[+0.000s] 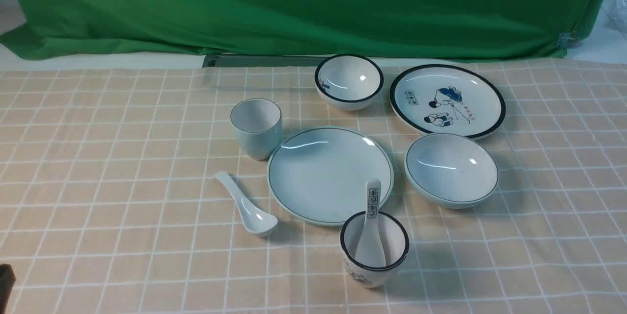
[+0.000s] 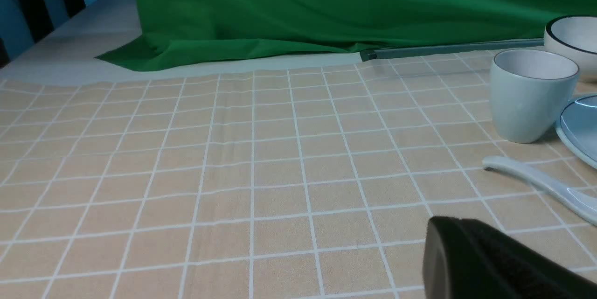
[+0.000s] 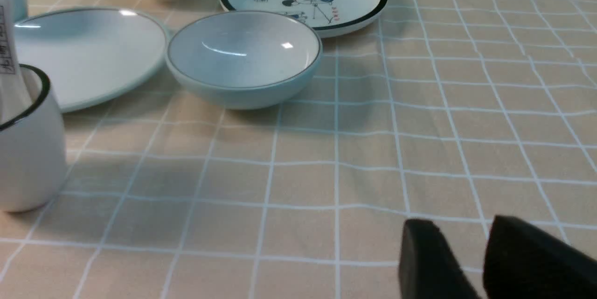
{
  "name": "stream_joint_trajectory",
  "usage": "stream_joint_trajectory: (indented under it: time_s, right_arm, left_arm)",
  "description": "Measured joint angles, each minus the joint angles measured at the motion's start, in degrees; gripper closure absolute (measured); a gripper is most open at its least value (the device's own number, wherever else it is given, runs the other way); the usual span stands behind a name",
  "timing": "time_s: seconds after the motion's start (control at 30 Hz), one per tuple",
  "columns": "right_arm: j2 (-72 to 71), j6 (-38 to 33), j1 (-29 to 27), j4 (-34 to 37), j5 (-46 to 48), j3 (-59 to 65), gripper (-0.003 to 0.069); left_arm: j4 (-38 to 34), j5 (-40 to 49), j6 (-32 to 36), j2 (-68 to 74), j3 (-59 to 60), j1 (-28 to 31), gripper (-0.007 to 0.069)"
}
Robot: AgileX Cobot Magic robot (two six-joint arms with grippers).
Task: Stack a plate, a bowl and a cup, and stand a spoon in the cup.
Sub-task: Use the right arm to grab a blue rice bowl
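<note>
The plain plate (image 1: 329, 174) lies mid-table. The wide shallow bowl (image 1: 450, 169) sits to its right, and the plain handleless cup (image 1: 256, 127) stands upright at its far left. The plain white spoon (image 1: 247, 205) lies flat near the plate's front left. In the left wrist view the cup (image 2: 531, 96) and spoon (image 2: 541, 182) are ahead of my left gripper (image 2: 450, 224), which is shut and empty over bare cloth. In the right wrist view the bowl (image 3: 242, 56) and plate (image 3: 84, 52) lie well beyond my right gripper (image 3: 459, 226), which is empty with a narrow gap between its fingers.
A black-rimmed bowl (image 1: 349, 81) and a cartoon plate (image 1: 446, 100) sit at the back. A black-rimmed cup (image 1: 374, 248) holding a spoon with black characters (image 1: 371, 226) stands in front of the plain plate. A green cloth (image 1: 313, 5) hangs behind the table.
</note>
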Motion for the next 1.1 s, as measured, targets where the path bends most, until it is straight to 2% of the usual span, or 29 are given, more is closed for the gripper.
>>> stream_joint_trajectory:
  time_s: [0.67,0.73,0.77,0.87,0.97,1.0,1.1]
  right_arm:
    - [0.0,0.0,0.0,0.0,0.0,0.0,0.0421]
    - [0.0,0.0,0.0,0.0,0.0,0.0,0.0421]
    - [0.0,0.0,0.0,0.0,0.0,0.0,0.0421]
    - [0.0,0.0,0.0,0.0,0.0,0.0,0.0421]
    - [0.0,0.0,0.0,0.0,0.0,0.0,0.0421]
    - [0.0,0.0,0.0,0.0,0.0,0.0,0.0421]
    - [0.0,0.0,0.0,0.0,0.0,0.0,0.0421]
  left_arm:
    - [-0.8,-0.7,-0.3,0.0,0.0,0.0,0.0622]
    - [-5.6,-2.9,-2.1,0.0,0.0,0.0,0.0622]
    - [-14.0,-5.7,-5.1,0.0,0.0,0.0,0.0622]
    - [-25.3,-11.3,-7.7,0.0,0.0,0.0,0.0622]
    - [-31.8,-17.7,-10.6,0.0,0.0,0.0,0.0622]
    - [-32.0,-18.0,-10.8,0.0,0.0,0.0,0.0622]
    - [-31.6,-12.3,-13.1,0.2,-4.3,0.0,0.0622]
